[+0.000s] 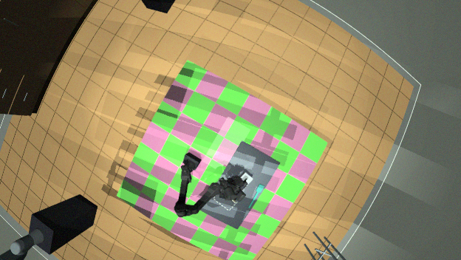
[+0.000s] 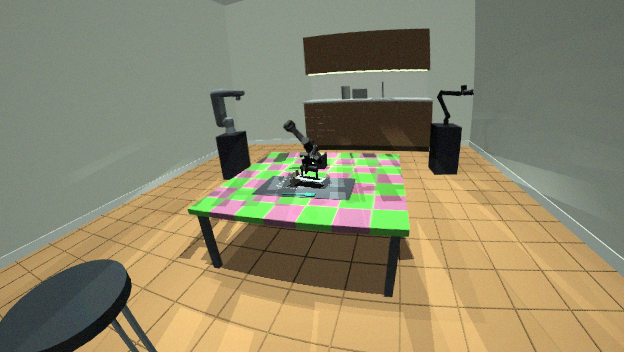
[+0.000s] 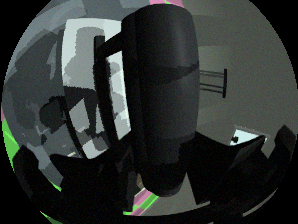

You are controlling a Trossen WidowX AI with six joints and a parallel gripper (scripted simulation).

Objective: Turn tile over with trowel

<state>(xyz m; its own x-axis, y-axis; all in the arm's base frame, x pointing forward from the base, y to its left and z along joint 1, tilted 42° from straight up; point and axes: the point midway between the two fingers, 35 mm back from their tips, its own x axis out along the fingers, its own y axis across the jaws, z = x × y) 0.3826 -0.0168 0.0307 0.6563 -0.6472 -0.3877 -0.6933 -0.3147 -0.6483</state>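
My gripper (image 1: 236,188) (image 2: 310,175) (image 3: 162,160) is shut on the dark, thick handle of a trowel (image 3: 162,75). The trowel's pale flat blade (image 1: 246,178) (image 2: 316,180) (image 3: 82,32) hangs low over, or touches, the grey mat (image 1: 255,151) (image 2: 345,187); I cannot tell which. Part of the dashed outline (image 1: 222,205) shows just below the gripper in the top view; the rest is hidden. The tile cannot be made out for sure: the arm and trowel cover that spot. A small brownish piece at the blade's left end in the exterior view may be it.
A teal long-handled tool (image 1: 260,189) (image 2: 299,194) lies at the mat's edge, close to the gripper. The mat lies on a green and pink checkered table (image 1: 314,144) (image 2: 390,220). A dark stool (image 2: 65,300) stands on the floor in front of the table.
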